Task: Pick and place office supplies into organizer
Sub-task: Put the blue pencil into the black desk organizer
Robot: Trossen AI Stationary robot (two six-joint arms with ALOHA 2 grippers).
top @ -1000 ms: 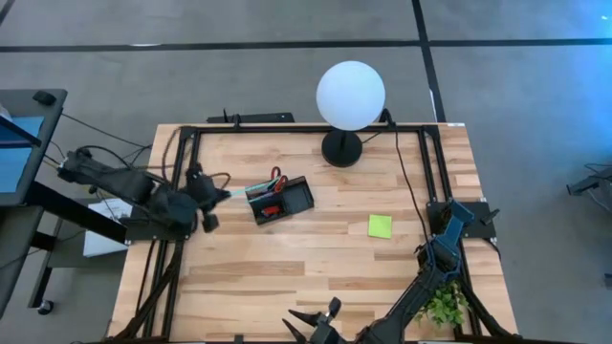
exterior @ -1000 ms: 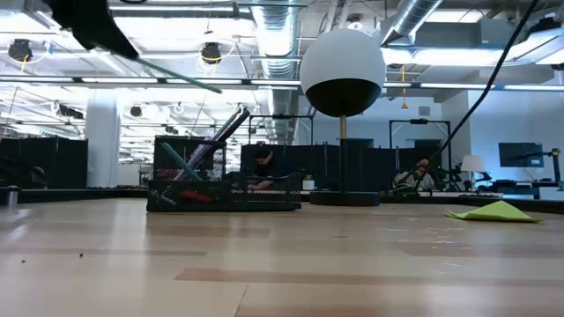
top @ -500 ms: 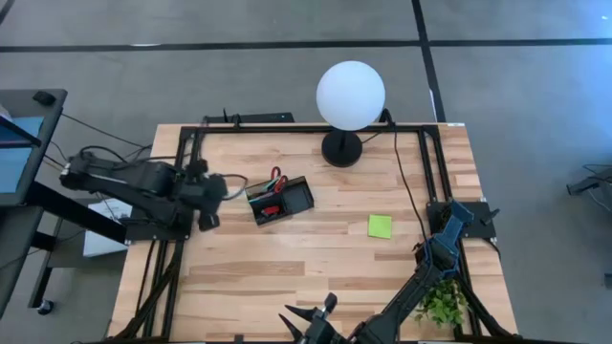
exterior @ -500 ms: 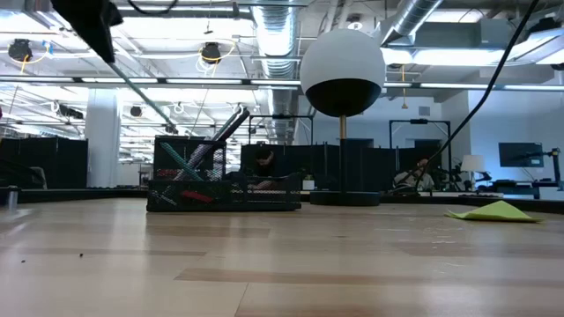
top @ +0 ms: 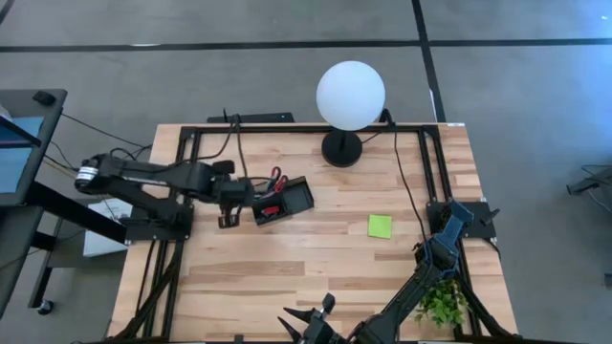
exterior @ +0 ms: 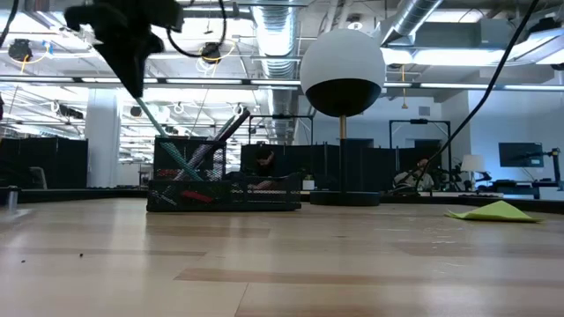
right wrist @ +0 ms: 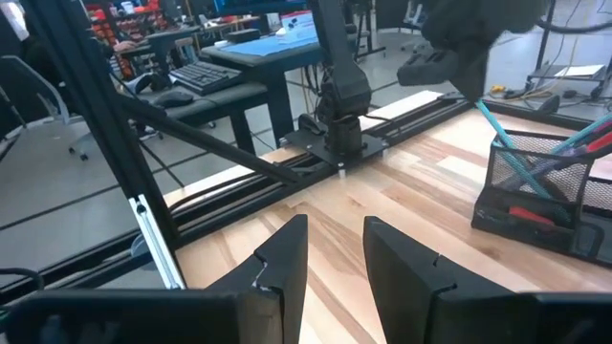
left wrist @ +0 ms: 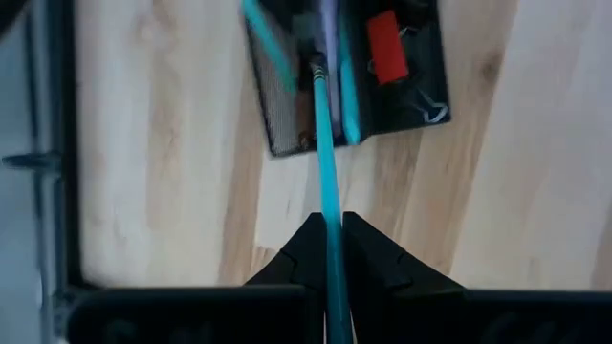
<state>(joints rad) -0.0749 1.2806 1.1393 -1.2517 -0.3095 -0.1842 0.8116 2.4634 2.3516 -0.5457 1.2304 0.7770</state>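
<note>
The left hand [top: 232, 198] hangs over the wooden bench [top: 287, 277], its fingers [left wrist: 306, 250] pinched together on a teal pen [left wrist: 326, 182] just to the left of the organizer [top: 298, 204]. Seen from the left wrist, the pen's tip reaches the organizer's mesh pen compartment [left wrist: 287, 105], where other pens already stand at a slant. From bench level the hand sits high, above the organizer's left end, with the pen angled down toward it.

The organizer lies toward the back of the bench, left of centre. Red-handled scissors [top: 275, 179] poke out of its rear edge and a small red block [left wrist: 385, 47] rests in a shallow compartment beside a clip [left wrist: 432, 110].

Behind and to the right stands a white globe lamp [top: 350, 94]. Farther right, a lime-green sticky pad [top: 380, 225] lies alone on the wood, well apart from the organizer.

At the bench's front edge the right hand [top: 311, 323] waits with its fingers [right wrist: 283, 256] apart, holding nothing, a green plant [top: 443, 305] beside its arm.
</note>
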